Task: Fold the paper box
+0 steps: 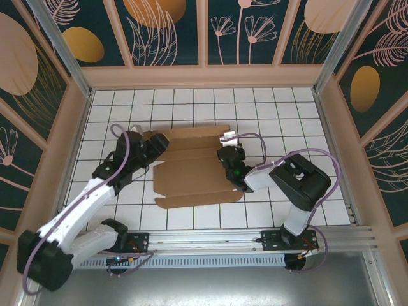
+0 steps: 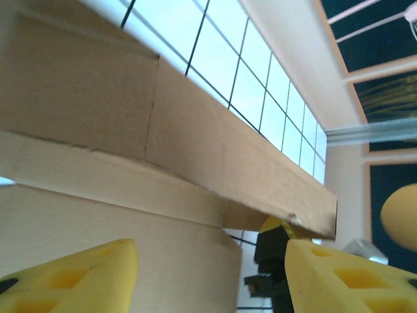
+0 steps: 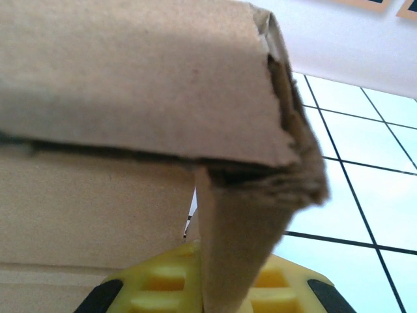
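Folding unfinished: we find one paper box (image 1: 191, 169) wall raised, near flaps flat; right gripper (image 3: 218, 277) pinches a flap, left gripper (image 2: 210, 261) gapes empty.

Left fingers (image 2: 71, 280) spread apart; right fingers (image 3: 156, 287) pinched together.

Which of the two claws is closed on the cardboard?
The right claw: a thin flap of the paper box is pinched between its yellow fingers. The left claw stands open, its fingers wide apart, gripping nothing.
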